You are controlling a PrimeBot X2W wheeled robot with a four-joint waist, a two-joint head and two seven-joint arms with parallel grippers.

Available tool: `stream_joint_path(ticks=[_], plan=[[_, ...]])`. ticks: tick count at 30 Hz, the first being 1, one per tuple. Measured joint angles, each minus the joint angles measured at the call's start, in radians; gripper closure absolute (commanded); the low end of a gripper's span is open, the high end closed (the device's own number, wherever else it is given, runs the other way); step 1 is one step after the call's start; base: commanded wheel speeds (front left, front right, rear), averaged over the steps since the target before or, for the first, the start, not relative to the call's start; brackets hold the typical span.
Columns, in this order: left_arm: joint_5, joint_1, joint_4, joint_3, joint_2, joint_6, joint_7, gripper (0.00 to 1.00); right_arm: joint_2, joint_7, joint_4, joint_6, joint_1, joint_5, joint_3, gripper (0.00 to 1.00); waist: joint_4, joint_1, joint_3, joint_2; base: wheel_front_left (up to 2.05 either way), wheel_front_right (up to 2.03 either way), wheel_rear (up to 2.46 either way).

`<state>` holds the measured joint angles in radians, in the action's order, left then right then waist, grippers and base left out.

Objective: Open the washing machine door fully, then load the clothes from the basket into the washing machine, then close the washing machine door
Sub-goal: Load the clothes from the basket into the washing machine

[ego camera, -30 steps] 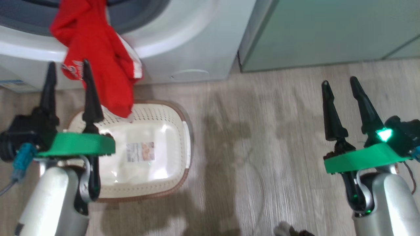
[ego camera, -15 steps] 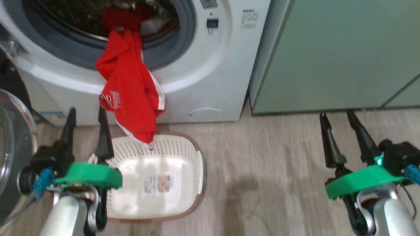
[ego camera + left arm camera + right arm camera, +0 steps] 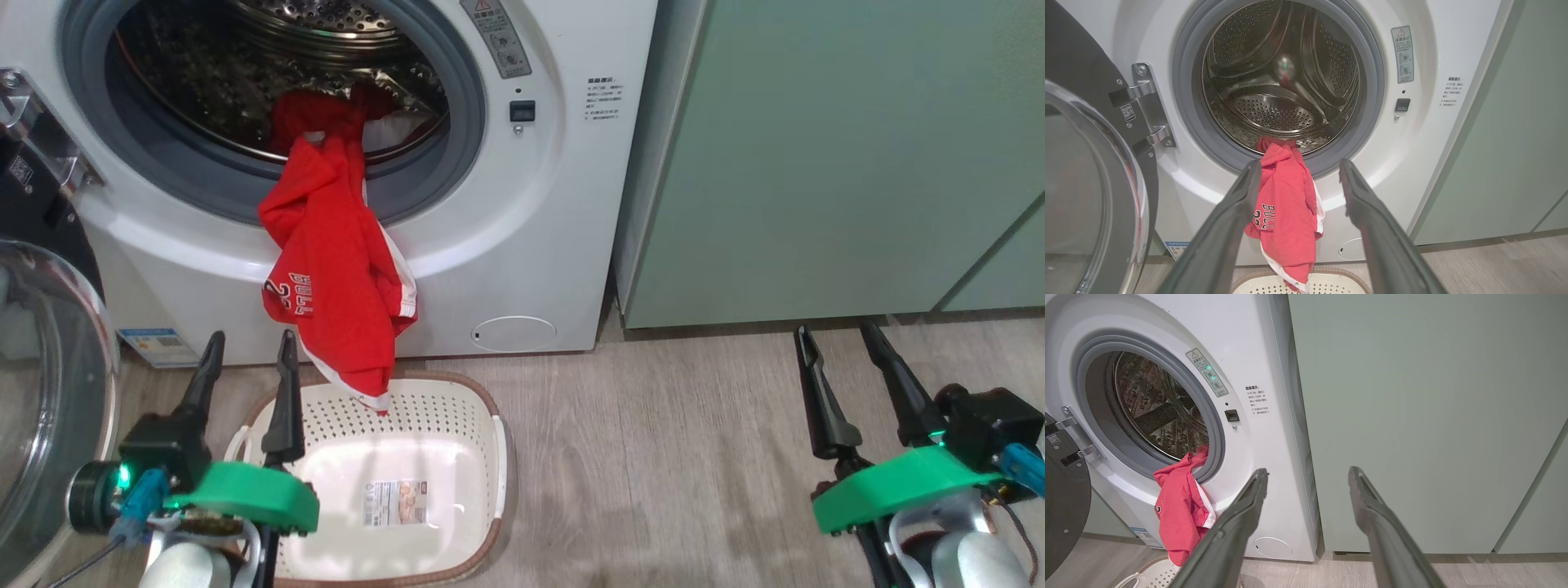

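The red clothes [image 3: 335,269] hang just ahead of my left hand [image 3: 251,336] and a little above it. They lie half inside the drum [image 3: 1274,110] and half over the grey gasket [image 3: 467,122], and the white-trimmed tail dangles into the basket [image 3: 408,404] right beside that hand. I judge the cloth light, limp and quick to snag. It will fold and slide rather than keep a shape, so I would pinch a thick bunch at the hanging middle and lift it over the rubber lip, which may drag on it. Both my hands are spread wide and hold nothing. My right hand [image 3: 837,329] hovers well apart from the clothes, over the floor [image 3: 669,457]. The door [image 3: 33,367] stands swung open on the outer side of my left hand, close by it. The washer [image 3: 555,204] fills the space ahead, with a pale green cabinet [image 3: 816,163] ahead of my right hand. The floor looks flat, smooth and wood-patterned.
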<state>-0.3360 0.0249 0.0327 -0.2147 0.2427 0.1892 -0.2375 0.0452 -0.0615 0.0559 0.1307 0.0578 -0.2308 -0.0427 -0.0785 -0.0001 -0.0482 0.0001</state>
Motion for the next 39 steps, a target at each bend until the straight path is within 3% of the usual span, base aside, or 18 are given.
stream_joint_path(ticks=[25, 39], plan=[[0.003, -0.028, -0.040, -0.012, 0.009, 0.026, 0.017, 0.00, 0.000, 0.000, 0.006, 0.000, 0.000, 0.001, 0.000, 0.00, 0.029, 0.0000, -0.001, 0.0000, 0.00, 0.00, 0.00], [-0.041, 0.031, 0.010, -0.029, 0.002, 0.011, 0.055, 0.00, 0.000, 0.004, 0.041, 0.000, -0.012, 0.001, 0.008, 0.00, 0.042, 0.0001, -0.095, 0.0000, 0.00, 0.00, 0.00]])
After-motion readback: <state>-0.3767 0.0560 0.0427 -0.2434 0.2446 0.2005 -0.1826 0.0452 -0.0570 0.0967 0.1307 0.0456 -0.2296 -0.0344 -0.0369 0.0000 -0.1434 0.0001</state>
